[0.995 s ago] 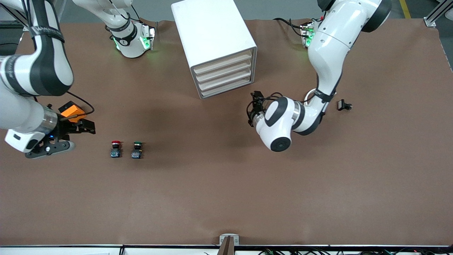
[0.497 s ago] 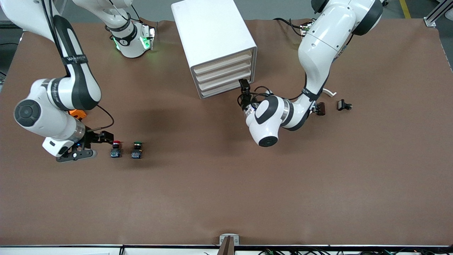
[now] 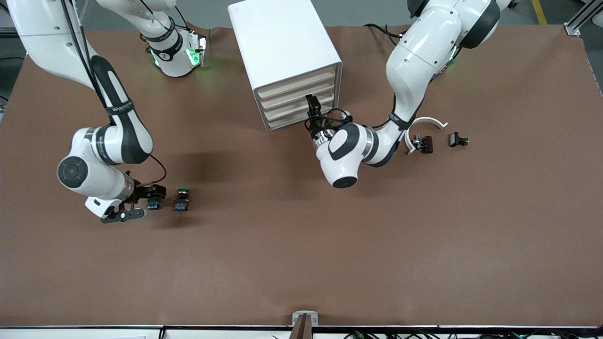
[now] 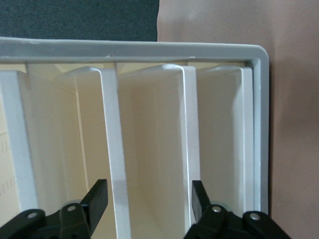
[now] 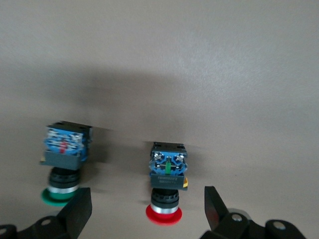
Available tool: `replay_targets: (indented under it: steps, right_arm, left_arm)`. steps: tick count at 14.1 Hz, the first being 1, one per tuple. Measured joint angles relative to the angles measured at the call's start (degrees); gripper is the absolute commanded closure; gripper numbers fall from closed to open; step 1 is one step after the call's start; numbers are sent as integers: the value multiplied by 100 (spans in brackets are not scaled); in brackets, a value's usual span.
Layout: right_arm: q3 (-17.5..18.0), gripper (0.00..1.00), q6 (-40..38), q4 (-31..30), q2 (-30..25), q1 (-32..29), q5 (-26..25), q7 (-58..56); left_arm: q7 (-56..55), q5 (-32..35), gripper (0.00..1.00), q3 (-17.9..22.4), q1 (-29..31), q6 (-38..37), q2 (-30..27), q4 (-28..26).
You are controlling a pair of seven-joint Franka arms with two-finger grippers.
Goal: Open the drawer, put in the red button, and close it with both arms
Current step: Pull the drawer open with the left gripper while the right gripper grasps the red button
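The red button (image 5: 165, 185) lies on its side on the brown table, and in the front view only its blue base (image 3: 151, 204) shows. My right gripper (image 5: 147, 200) is low over it and open. One finger stands on each side of the red cap without touching it. The white cabinet (image 3: 282, 42) stands between the arm bases with all its drawers shut. My left gripper (image 3: 312, 107) is at the drawer (image 3: 294, 102) fronts. My left gripper (image 4: 149, 188) is open, and two white front edges (image 4: 115, 149) of the stack lie between its fingers.
A like button with a green cap (image 3: 182, 203) lies right beside the red one, toward the left arm's end; it also shows as the green-capped button (image 5: 64, 159). A white curved piece (image 3: 426, 123) and two small black parts (image 3: 458, 140) lie near the left arm's elbow.
My right gripper has come straight down around the red button. My left gripper has moved up to the cabinet's drawer fronts.
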Motion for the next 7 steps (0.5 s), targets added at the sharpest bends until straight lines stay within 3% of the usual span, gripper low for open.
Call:
replay_targets:
  steps: [3,7]
  right_arm:
    - [-2,0,74,1,222,0,-92,195]
    - [-10,0,340,8,412,-6,-384,271]
  left_arm:
    - [0,-205,31,-1,-41,-179,12,7]
    - [0,-250,57,-4,-124,-272,13,6]
